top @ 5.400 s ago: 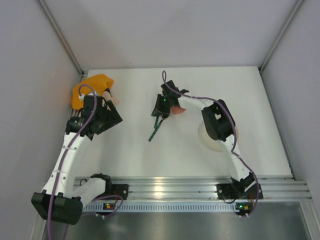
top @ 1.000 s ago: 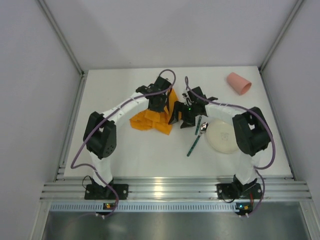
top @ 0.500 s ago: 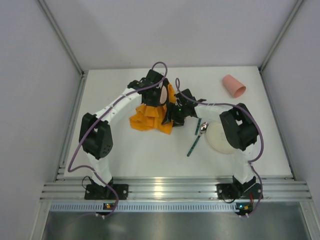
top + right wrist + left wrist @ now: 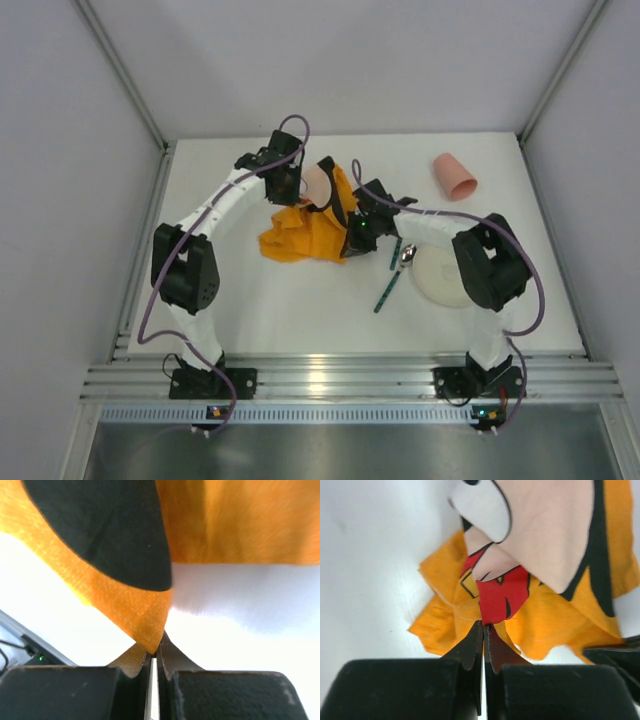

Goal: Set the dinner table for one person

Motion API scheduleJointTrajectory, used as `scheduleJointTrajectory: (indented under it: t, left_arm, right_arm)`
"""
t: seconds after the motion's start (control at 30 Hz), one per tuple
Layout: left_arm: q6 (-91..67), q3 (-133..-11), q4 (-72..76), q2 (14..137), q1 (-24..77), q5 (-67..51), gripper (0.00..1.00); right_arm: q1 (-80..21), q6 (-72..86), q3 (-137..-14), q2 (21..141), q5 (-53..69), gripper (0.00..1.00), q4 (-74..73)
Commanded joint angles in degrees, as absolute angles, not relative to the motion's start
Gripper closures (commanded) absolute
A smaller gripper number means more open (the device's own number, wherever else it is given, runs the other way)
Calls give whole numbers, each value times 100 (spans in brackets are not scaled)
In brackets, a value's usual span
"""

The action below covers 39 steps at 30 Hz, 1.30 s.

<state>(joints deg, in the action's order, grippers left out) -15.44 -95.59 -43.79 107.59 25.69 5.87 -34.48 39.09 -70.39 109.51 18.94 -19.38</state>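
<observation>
While the left pincer is closed on a red-printed fold of the orange placemat and the right pincer is closed on one thin corner of it, I worry about slippage: the cloth lies bunched mid-desk, and spreading it could tug that corner free. Dragging it could also sweep the spoon lying just beside my right pincer. The white desk lies under everything, its rail at my near edge. The plate looks bare, the spoon's bowl perhaps on its rim. The pink cup lies on its side, well apart; I can't tell its contents.
</observation>
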Motion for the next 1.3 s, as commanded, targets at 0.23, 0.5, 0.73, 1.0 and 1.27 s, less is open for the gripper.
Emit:
scheduleJointTrajectory:
  t: [0.23, 0.5, 0.73, 1.0, 1.27]
  left_arm:
    - [-2011, -12962, -4694, 12040, 679, 36, 100]
    - [-1505, -12004, -1833, 9513, 861, 1132, 100]
    - [-721, -8556, -1714, 7271, 870, 1846, 100]
    - [-1405, -5881, -3311, 6213, 817, 2014, 78]
    - [-2197, -6249, -4992, 5523, 809, 1650, 1]
  right_arm:
    - [-1944, 2767, -16041, 13804, 940, 100, -6213]
    - [-1827, 2166, -12069, 10040, 979, 100, -1741]
    - [-1828, 2433, -9035, 8492, 1809, 100, -1205]
    - [-2742, 2733, -5989, 8261, 1979, 100, -1185]
    - [-3084, 2865, -4677, 7255, 1909, 100, -1933]
